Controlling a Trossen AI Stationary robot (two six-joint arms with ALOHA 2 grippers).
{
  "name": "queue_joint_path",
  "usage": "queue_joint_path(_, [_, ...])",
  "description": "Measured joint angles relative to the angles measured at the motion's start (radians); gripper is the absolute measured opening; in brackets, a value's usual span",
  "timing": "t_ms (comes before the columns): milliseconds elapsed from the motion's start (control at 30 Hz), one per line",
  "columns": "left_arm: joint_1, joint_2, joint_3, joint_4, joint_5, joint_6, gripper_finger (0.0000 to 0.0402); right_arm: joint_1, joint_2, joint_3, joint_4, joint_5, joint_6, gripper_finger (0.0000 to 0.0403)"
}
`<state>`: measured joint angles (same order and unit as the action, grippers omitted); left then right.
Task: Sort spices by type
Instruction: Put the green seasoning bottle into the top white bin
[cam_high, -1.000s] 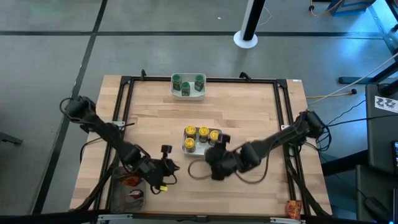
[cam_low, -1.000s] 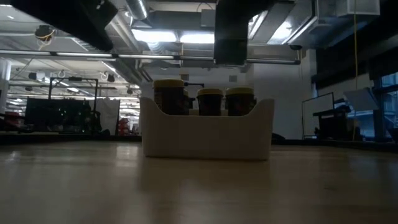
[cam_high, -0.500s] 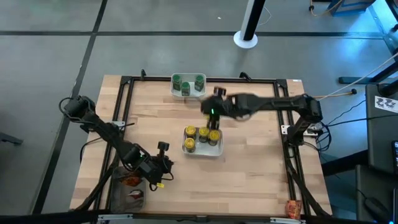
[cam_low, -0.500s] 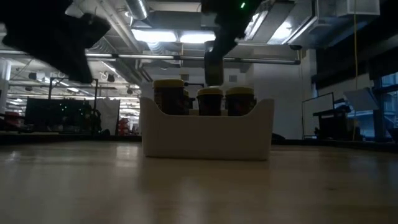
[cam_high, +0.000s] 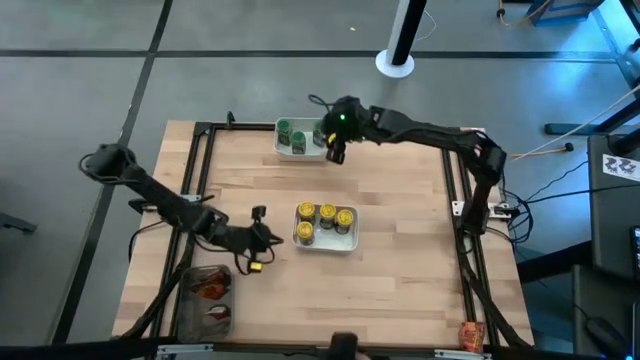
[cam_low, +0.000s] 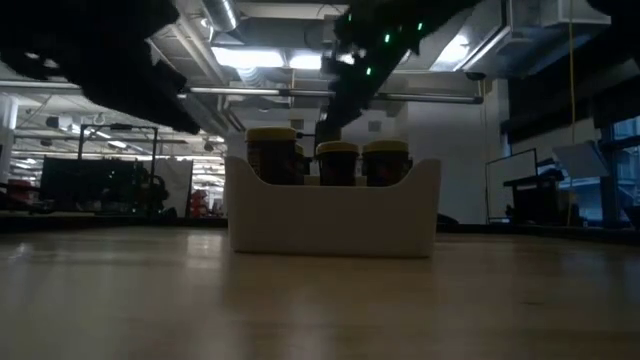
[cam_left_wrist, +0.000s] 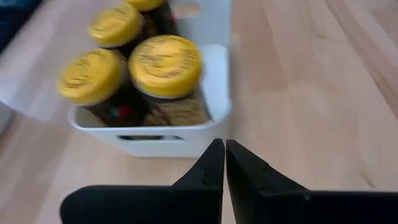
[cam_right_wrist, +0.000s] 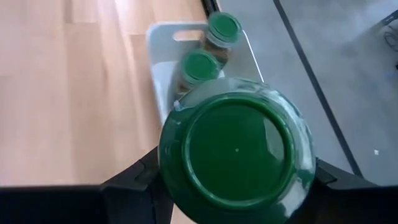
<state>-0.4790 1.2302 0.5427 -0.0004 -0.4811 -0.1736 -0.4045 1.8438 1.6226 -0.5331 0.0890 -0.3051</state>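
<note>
A white bowl (cam_high: 302, 140) at the table's far edge holds green-capped jars (cam_right_wrist: 200, 65). My right gripper (cam_high: 335, 150) hovers at that bowl's right end, shut on another green-capped jar (cam_right_wrist: 236, 149). A second white bowl (cam_high: 325, 228) mid-table holds several yellow-capped jars (cam_left_wrist: 165, 59). My left gripper (cam_left_wrist: 224, 158) is shut and empty, just left of that bowl and pointing at its wall (cam_left_wrist: 155, 134). In the high view my left gripper (cam_high: 262, 240) stands clear of the table. My right gripper pinches the green-capped jar between its two fingers, one finger (cam_right_wrist: 134, 180) on each side of the body below the cap (cam_right_wrist: 236, 149). The cap faces back toward the wrist. The jar is lifted clear, above the table beside the far bowl.
A clear tray (cam_high: 190, 300) at the near left corner holds orange-brown packets (cam_high: 208, 288). A black frame (cam_high: 455, 200) runs round the tabletop. Bare wood lies between the two bowls and to the right of them.
My right gripper has swung from beside the yellow-cap bowl, near the table's middle, to the far edge next to the green-cap bowl. My left gripper has moved away from the tray toward the yellow-cap bowl, its fingers staying shut.
</note>
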Motion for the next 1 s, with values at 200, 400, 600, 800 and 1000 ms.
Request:
queue_joint_path(200, [0.093, -0.007, -0.066, 0.171, -0.001, 0.062, 0.0003, -0.089, 0.083, -0.001, 0.088, -0.102, -0.044, 0.0206])
queue_joint_path(400, [0.137, -0.007, -0.079, 0.207, 0.000, 0.073, 0.0003, -0.122, 0.127, 0.003, 0.119, -0.215, -0.042, 0.0203])
queue_joint_path(600, [0.142, -0.007, -0.079, 0.216, 0.000, 0.073, 0.0003, -0.113, 0.144, 0.002, 0.145, -0.239, -0.054, 0.0206])
queue_joint_path(800, [0.142, -0.007, -0.079, 0.221, 0.000, 0.076, 0.0003, -0.114, 0.175, -0.002, 0.131, -0.238, -0.071, 0.0203])
queue_joint_path(1000, [0.142, -0.007, -0.079, 0.221, 0.000, 0.076, 0.0003, -0.113, 0.226, -0.002, 0.130, -0.224, -0.063, 0.0205])
